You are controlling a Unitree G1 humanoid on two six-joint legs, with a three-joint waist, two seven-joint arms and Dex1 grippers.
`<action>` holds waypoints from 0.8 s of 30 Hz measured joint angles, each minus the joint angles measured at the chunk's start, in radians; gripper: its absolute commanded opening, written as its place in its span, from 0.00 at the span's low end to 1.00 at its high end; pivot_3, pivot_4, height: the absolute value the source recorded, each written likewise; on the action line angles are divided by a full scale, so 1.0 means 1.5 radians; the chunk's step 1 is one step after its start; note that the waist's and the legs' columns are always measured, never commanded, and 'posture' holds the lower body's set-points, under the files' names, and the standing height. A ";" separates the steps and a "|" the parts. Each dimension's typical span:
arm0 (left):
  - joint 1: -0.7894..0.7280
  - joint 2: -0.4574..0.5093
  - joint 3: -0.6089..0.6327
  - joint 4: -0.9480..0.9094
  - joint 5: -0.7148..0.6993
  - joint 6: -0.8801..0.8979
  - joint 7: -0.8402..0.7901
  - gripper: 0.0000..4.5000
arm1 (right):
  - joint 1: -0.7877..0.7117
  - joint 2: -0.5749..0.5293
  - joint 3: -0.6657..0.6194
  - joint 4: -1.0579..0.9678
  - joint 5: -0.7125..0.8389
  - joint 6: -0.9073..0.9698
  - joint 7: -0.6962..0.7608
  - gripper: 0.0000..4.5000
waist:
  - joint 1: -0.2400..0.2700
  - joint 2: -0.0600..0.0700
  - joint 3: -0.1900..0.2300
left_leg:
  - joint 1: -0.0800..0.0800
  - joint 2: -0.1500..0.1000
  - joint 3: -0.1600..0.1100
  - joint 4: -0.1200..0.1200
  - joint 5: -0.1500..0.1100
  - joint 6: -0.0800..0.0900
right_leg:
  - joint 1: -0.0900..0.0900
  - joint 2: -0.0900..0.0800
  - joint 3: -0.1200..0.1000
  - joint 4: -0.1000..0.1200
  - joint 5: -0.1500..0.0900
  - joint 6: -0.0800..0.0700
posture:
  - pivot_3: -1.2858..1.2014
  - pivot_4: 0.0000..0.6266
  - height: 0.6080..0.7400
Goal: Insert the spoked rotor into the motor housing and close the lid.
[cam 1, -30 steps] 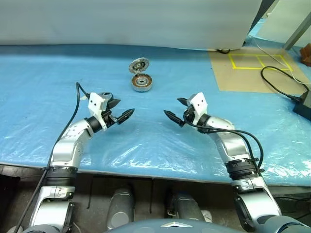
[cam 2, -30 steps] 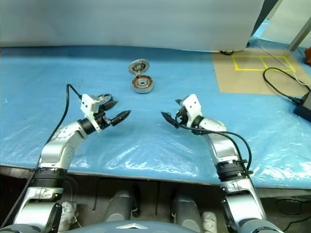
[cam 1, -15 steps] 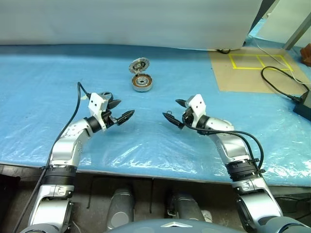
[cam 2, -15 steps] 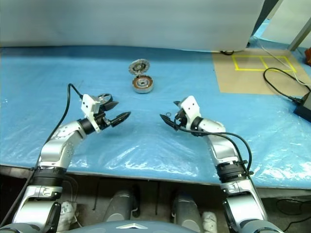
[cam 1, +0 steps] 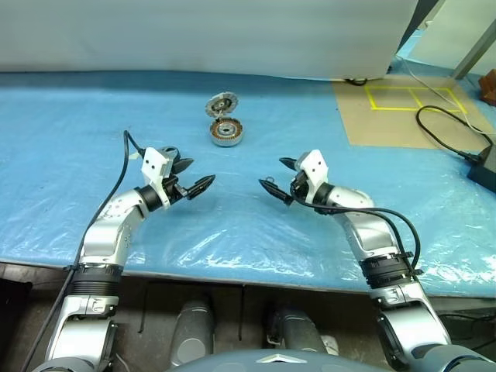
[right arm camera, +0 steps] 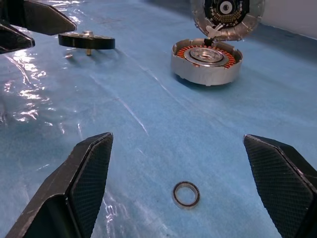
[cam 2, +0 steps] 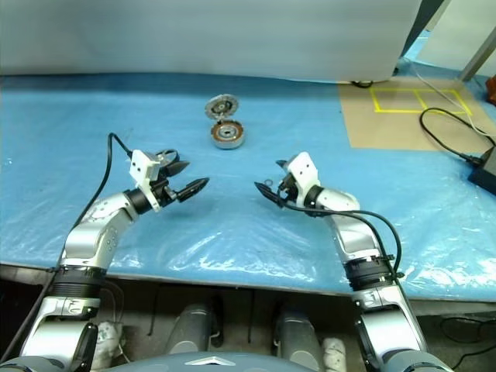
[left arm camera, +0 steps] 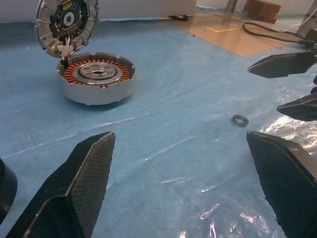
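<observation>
Rotor (right arm camera: 86, 40): dark-rimmed wheel lying flat on the blue sheet, well apart from the motor housing, on the left hand's side of it and nearer the robot; it sits just beside the left hand's far fingertip.
Motor housing (cam 1: 226, 132): squat silver cylinder standing on the desk (cam 1: 256, 225), open at the top, with the ring of copper-brown windings and a silver centre showing. This is the landmark for the rest.
Lid (cam 1: 222, 105): round silver-grey disc standing tilted up at the far edge of the motor housing, touching its rim, its inner face with a dark centre turned toward the robot.
Small ring (right arm camera: 186, 194): thin metal ring lying flat on the sheet, nearer the robot than the motor housing and to its right, just ahead of the right hand's fingertips.
Left hand (cam 1: 192, 176): fingers spread wide apart, holding nothing, hovering above the sheet nearer the robot than the motor housing and to its left, pointing inward.
Right hand (cam 1: 277, 177): fingers also spread wide, empty, nearer the robot than the motor housing and to its right, pointing inward toward the left hand.
Sheet: blue, crinkled plastic covering the desk.
</observation>
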 measured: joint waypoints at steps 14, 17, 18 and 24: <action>0.019 -0.009 0.019 -0.028 -0.009 0.004 0.031 1.00 | -0.458 0.045 0.041 0.586 -0.103 -0.242 0.101 0.99 | -0.016 0.000 0.000 | -0.004 0.001 0.000 0.003 -0.002 0.003 | -0.003 0.000 -0.001 0.003 -0.002 -0.003 | 0.52 0.24 1.00; 0.047 -0.006 0.029 -0.054 -0.014 0.012 0.040 1.00 | -0.509 0.057 0.064 0.675 -0.150 -0.280 0.112 0.99 | -0.016 0.000 0.000 | -0.009 0.004 0.000 0.010 -0.003 0.005 | -0.007 0.000 -0.003 0.010 -0.004 -0.007 | 0.52 0.24 1.00; 0.055 -0.006 0.031 -0.062 -0.015 0.014 0.043 1.00 | -0.520 0.063 0.071 0.694 -0.163 -0.285 0.114 0.99 | -0.016 0.000 0.000 | -0.010 0.004 0.000 0.011 -0.003 0.005 | -0.008 0.000 -0.004 0.011 -0.004 -0.007 | 0.52 0.24 1.00; 0.086 -0.004 0.054 -0.105 -0.022 0.023 0.076 1.00 | -0.568 0.121 0.118 0.767 -0.258 -0.299 0.075 0.99 | -0.015 0.002 0.001 | -0.010 0.008 0.000 0.015 -0.003 0.004 | -0.011 0.002 -0.004 0.017 -0.005 -0.008 | 0.52 0.24 1.00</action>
